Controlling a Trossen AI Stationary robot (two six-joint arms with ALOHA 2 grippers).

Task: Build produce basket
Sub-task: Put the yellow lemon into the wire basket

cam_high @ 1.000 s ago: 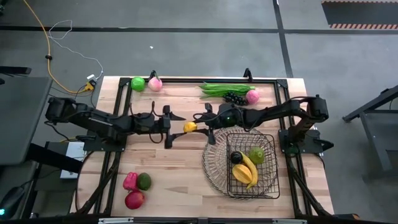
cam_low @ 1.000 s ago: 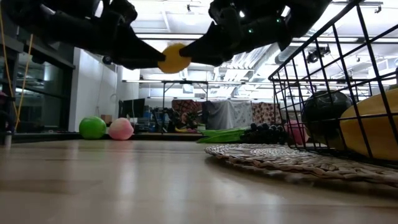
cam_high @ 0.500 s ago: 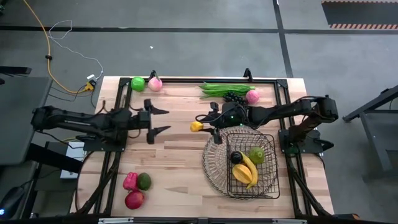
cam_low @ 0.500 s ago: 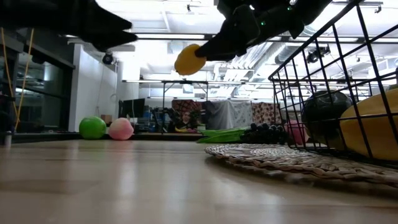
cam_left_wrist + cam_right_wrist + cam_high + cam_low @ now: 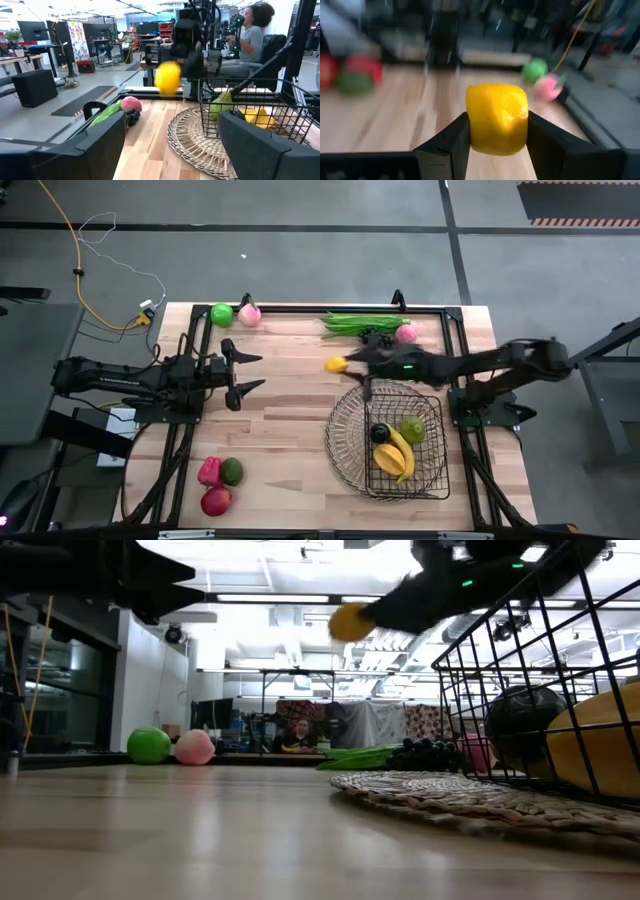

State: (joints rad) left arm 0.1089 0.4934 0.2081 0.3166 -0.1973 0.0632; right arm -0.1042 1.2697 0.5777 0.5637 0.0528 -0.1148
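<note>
- Left gripper (image 5: 243,370): held over the left half of the table (image 5: 290,440), fingers spread wide with nothing between them, pointing toward the middle.
- Red apple (image 5: 216,501), red pepper (image 5: 208,471) and avocado (image 5: 232,471): grouped on the near left part of the table.
- Green apple (image 5: 221,314) and pink peach (image 5: 249,314): side by side at the far edge.
- Yellow pepper: raised above the table centre, just beyond the far rim of the basket (image 5: 345,442), clamped at the tip of the right gripper (image 5: 496,131), whose fingers (image 5: 546,138) press its two sides.
- Green beans (image 5: 360,323), dark grapes (image 5: 378,336) and a second peach (image 5: 406,333): at the far edge, behind the right arm.
- Basket: on the right half of the table, holding bananas (image 5: 394,455), a green pear-like fruit (image 5: 412,429) and a dark round fruit (image 5: 379,432).
</note>
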